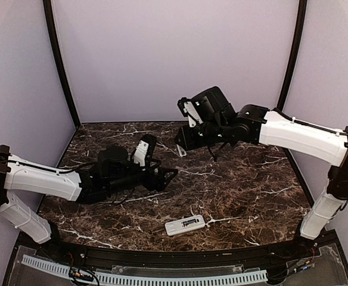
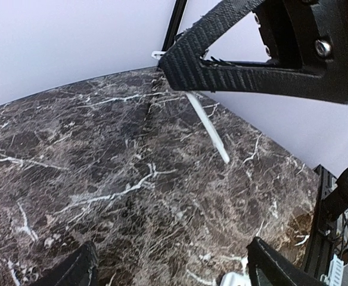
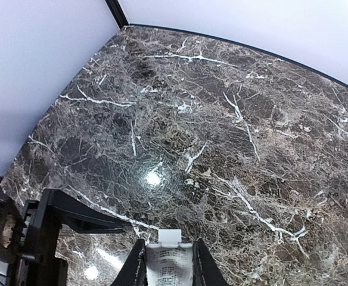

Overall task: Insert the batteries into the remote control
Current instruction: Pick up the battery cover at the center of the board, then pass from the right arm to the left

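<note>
Remote control (image 1: 185,225) is lying at six o'clock on the marble table (image 1: 251,190), near the front edge, well apart from both arms. Right claw (image 3: 168,255), toward twelve o'clock, is clamping a small white cover (image 3: 169,271). Left claw (image 2: 173,253), toward nine o'clock, is hanging wide apart, holding nothing. Only the left wrist view is showing that cover edge-on, a thin strip.

— How is the table (image 3: 233,107) looking?
— It's gleaming: glossy, smooth, dark marble-patterned, catching lamp glare.
— And your left gripper (image 1: 173,173)?
— I'm showing rough, ribbed matt black plastic there. The cover piece (image 3: 168,265) and remote control (image 1: 185,225) are looking like smooth white plastic.
</note>
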Robot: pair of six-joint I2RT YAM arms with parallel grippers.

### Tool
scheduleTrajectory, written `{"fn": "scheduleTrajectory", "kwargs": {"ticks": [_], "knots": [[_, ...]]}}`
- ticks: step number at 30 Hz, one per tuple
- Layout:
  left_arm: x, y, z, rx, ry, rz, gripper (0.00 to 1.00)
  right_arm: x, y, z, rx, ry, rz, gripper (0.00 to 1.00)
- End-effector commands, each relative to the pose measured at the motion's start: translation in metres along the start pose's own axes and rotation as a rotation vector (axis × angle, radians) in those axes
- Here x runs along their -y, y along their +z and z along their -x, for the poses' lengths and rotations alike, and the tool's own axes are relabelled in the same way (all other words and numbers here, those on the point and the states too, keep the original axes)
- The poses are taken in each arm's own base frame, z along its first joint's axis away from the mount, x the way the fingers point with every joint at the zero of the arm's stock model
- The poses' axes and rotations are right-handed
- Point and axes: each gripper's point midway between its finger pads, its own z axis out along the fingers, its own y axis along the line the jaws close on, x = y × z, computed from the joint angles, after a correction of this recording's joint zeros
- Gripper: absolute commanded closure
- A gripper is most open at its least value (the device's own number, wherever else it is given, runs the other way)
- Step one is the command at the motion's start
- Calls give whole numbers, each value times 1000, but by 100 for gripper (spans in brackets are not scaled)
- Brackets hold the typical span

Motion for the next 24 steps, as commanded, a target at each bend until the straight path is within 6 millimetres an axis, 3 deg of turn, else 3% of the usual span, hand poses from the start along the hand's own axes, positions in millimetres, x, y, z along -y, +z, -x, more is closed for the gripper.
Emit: {"fn": "scheduleTrajectory", "kwargs": {"ticks": [1,9,16,20,24], "knots": [[25,7,43,135,-43,-101,15,-3,-15,19,121,85,-7,92],[43,22,67,177,-32,-165,20,-9,-20,22,147,90,-2,92],[35,27,78,201,-18,-99,27,-11,-24,23,159,86,9,92],[27,30,79,201,-25,-54,34,-12,-26,23,167,89,18,92],[26,34,80,196,-14,-41,47,-13,-27,24,170,90,23,92]]}}
